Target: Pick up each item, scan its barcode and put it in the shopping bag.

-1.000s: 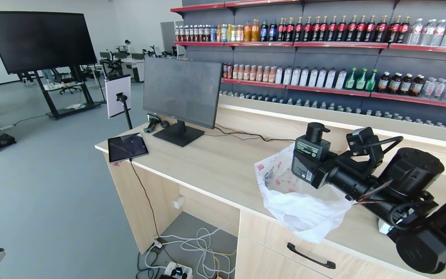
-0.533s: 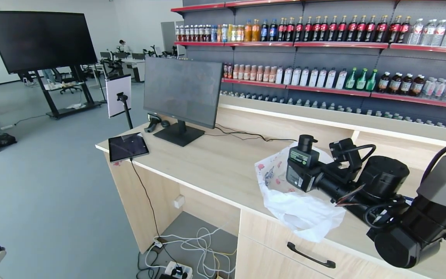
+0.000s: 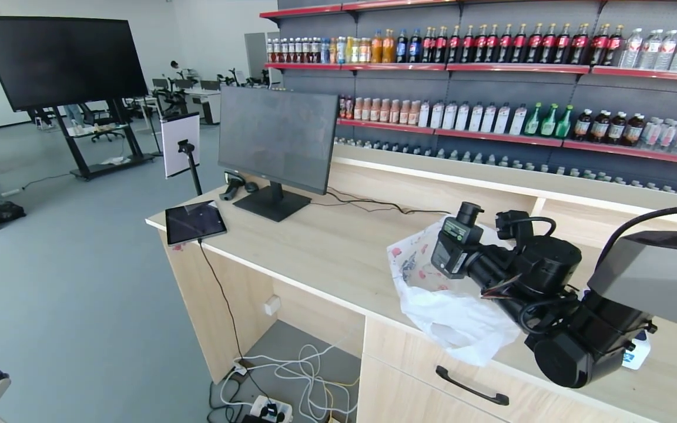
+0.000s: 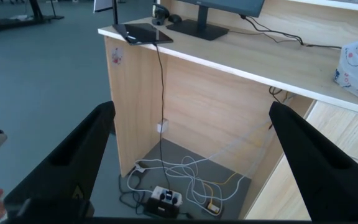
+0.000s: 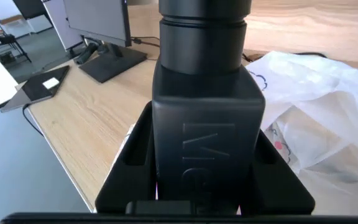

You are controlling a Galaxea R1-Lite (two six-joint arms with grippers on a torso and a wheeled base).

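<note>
The jaws of the left gripper [image 4: 191, 109] stand spread with nothing between them. It is held above table [image 3: 327, 247] height, well to the left of the bag [image 3: 450, 311], probably parked clear of the other arm's work.

On the table, far left of the bag, a tablet [image 3: 194, 223] lies at the corner. Just beyond it a dark handheld device, likely the scanner [image 3: 233, 187], rests by the foot of the monitor [image 3: 278, 138]. All 3 sit well apart from the bag, which leaves a bare stretch of table for passing items across.

The bag, thin white plastic, slumps at the table's near edge with its mouth gaping upward. That way a thing can be dropped in from above without a second hand.

Over the bag's right rim the bottle [image 3: 451, 252], black with a pump head, is pinched at its sides by the jaws of the right gripper [image 3: 472, 263]. It is tilted, with the pump end uppermost and the label turned left toward the monitor side. I judge this suits showing the barcode, or else it is the pose for lowering into the bag. Whether its base is already inside the mouth I cannot tell.

Right of the bag, behind the arm, 1 white bottle [image 3: 635, 352] stands on the table, seemingly waiting its turn.
</note>
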